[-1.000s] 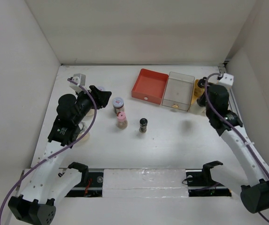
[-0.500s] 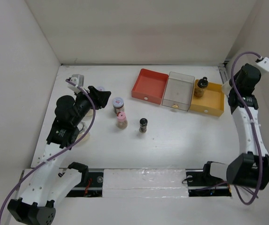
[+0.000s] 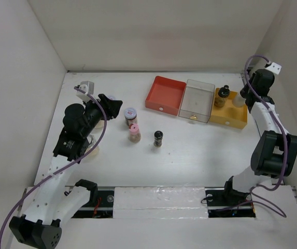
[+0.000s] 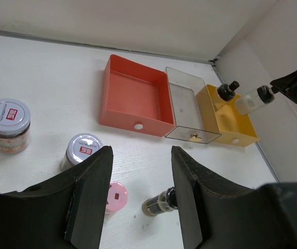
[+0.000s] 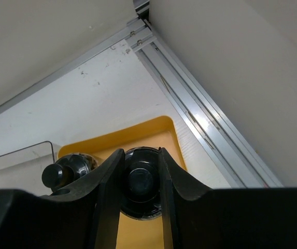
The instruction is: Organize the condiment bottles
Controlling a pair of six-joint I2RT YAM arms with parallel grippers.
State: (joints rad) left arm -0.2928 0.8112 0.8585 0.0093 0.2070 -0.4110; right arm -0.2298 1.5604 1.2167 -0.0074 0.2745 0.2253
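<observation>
Clamped the right gripper (image 5: 139, 155) on the black lid of a clear bottle (image 4: 248, 101), hung over the right end of the yellow tray (image 3: 230, 118), shifted in closer over it than half a second before. Left a dark-capped bottle (image 3: 222, 95) standing in the tray's left end, unmoved. Kept the left gripper (image 4: 140, 153) part open and empty, well left of the tray, above three jars (image 3: 133, 132), unchanged.

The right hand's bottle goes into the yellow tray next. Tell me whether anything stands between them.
Nothing visible does. The right hand holds the bottle above the open right part of the yellow tray. The other black-lidded bottle stands in the tray's far left corner, beside the path rather than under it.
</observation>
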